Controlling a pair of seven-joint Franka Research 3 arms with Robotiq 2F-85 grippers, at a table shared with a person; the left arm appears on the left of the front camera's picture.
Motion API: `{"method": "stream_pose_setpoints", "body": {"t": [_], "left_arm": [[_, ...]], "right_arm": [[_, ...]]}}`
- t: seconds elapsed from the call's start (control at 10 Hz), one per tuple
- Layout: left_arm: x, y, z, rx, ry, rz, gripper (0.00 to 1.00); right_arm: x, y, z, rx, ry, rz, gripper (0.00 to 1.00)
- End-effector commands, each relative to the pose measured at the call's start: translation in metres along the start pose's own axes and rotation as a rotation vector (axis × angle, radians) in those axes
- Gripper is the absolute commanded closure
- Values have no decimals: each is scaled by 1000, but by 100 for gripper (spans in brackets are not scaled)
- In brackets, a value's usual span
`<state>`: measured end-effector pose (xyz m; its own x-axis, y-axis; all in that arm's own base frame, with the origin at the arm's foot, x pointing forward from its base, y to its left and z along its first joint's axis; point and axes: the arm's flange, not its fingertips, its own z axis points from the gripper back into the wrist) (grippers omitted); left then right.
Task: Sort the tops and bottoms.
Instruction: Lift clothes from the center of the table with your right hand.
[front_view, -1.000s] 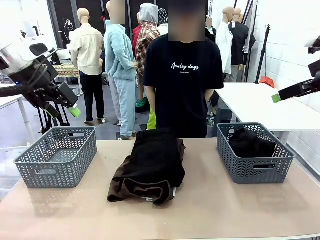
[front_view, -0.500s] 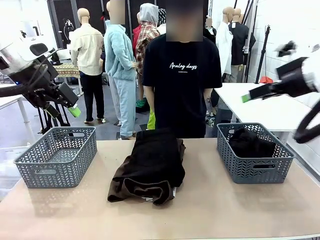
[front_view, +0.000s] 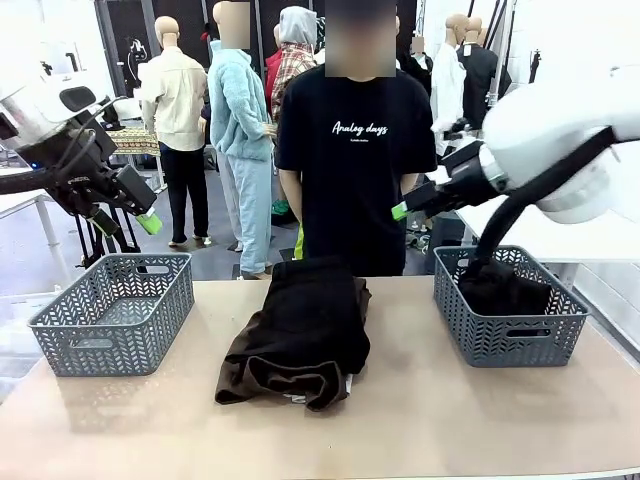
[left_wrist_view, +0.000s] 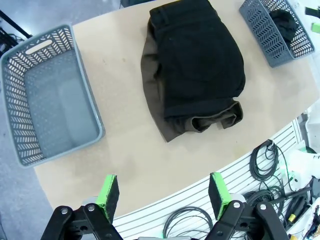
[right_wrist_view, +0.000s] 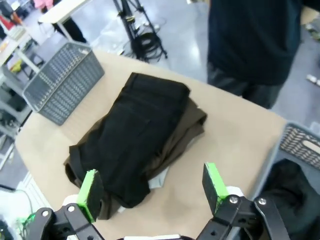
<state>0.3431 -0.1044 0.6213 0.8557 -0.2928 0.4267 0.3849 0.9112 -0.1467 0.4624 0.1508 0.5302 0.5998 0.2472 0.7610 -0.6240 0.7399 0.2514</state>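
Folded bottoms lie stacked mid-table: a black garment (front_view: 310, 310) on top of a dark brown one (front_view: 268, 378). The left wrist view looks down on the black one (left_wrist_view: 200, 65) and the brown edge (left_wrist_view: 150, 75). A sliver of light grey cloth (right_wrist_view: 159, 178) peeks from under the pile; I cannot tell whether it is the tops. My left gripper (front_view: 145, 216) hangs open, high above the left basket, its pads (left_wrist_view: 108, 192) empty. My right gripper (front_view: 404, 209) is open in the air right of the pile, in front of the person, with nothing between its fingers (right_wrist_view: 212, 182).
An empty grey mesh basket (front_view: 110, 310) stands at the table's left. A matching basket (front_view: 510, 330) at the right holds a dark garment (front_view: 500, 285). A person in a black T-shirt (front_view: 360, 170) stands at the far edge. Bare tabletop lies in front of the pile.
My right arm has swung in from the far right toward the middle, above the right basket. The left arm, pile and baskets have not moved.
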Motion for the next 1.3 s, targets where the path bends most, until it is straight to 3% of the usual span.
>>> {"method": "stream_pose_setpoints", "body": {"t": [0.0, 0.1, 0.2, 0.5, 0.6, 0.7, 0.9, 1.2], "left_arm": [[-1, 1, 2, 0, -2, -1, 7], [-1, 1, 2, 0, -2, -1, 7], [-1, 1, 2, 0, -2, -1, 7], [-1, 1, 2, 0, -2, -1, 7], [-1, 1, 2, 0, -2, -1, 7], [-1, 1, 2, 0, -2, -1, 7], [-1, 1, 2, 0, -2, -1, 7], [-1, 1, 2, 0, -2, -1, 7]], "right_arm": [[6, -15, -36, 57, 53, 41, 0], [4, -20, -39, 42, 129, 52, 0], [0, 3, -18, 19, 32, 15, 0], [0, 3, -18, 19, 32, 15, 0], [3, -1, -23, 25, 53, 23, 0], [15, 17, -31, -16, 110, 41, 0], [57, 64, -69, -36, 178, 146, 0], [77, 92, -145, 7, 374, 85, 0]]}}
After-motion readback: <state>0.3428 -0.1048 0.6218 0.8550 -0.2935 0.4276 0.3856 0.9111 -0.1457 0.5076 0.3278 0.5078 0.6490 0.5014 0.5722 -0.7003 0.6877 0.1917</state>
